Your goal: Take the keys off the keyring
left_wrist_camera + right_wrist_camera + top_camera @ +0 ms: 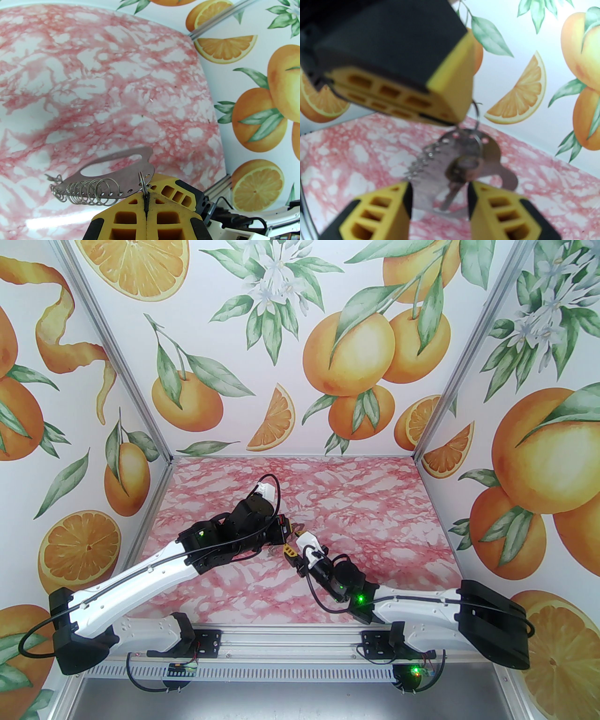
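Grey metal keyring (146, 164), one flat plate with a big oval hole, hangs clear of the pink marble table (117, 70) between the two claws. One small ring (142, 181) is threaded through a hole at the keyring's near edge. The left claw (145, 199) is fully closed and pinches that small ring from above the keyring, so it carries the whole piece. Along the same edge, left of the pinched ring, runs a row of wire rings (93, 192), roughly seven; they overlap too much for an exact count. At the far left tip of the keyring sits a small silvery bit, too small to identify.

In the right wrist view one key (461, 168) hangs in front of the keyring, blade pointing down. The right claw (438, 185) sits just under the keyring, jaws partly apart, one finger on each side of the key's blade. Whether either finger touches the key, I cannot tell. It has nothing gripped. Two claws, one keyring, one key clearly seen.
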Available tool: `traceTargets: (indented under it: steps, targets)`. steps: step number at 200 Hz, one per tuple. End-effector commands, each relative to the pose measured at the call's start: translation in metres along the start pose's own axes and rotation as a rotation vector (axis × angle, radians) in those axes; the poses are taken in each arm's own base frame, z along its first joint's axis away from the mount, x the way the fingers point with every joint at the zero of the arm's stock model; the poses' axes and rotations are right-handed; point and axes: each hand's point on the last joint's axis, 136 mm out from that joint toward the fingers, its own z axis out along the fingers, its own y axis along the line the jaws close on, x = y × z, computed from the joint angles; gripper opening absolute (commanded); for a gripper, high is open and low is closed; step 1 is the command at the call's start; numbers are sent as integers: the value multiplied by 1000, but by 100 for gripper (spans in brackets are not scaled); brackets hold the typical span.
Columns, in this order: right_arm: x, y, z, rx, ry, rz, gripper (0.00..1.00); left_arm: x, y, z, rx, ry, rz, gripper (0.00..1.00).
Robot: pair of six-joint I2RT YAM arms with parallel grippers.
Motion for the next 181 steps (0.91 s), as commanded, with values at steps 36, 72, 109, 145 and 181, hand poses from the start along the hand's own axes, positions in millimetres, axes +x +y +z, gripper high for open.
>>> traceTargets:
  steps: [36,72,109,145,181]
  targets:
    - [-10,1,9,19,-37,-41,42,-11,-20,-15,89,-42,-30,0]
    - [-18,-5,12,60,-64,-44,40,-10,-20,-15,87,-43,-31,0]
    - [-21,-9,12,81,-68,-60,36,-13,-18,-17,77,-57,-25,0]
    - [-18,-11,11,90,-48,-73,29,-15,-18,-18,77,-64,-20,0]
    - [-18,-18,10,130,-53,-73,25,-16,-20,-18,78,-66,-14,0]
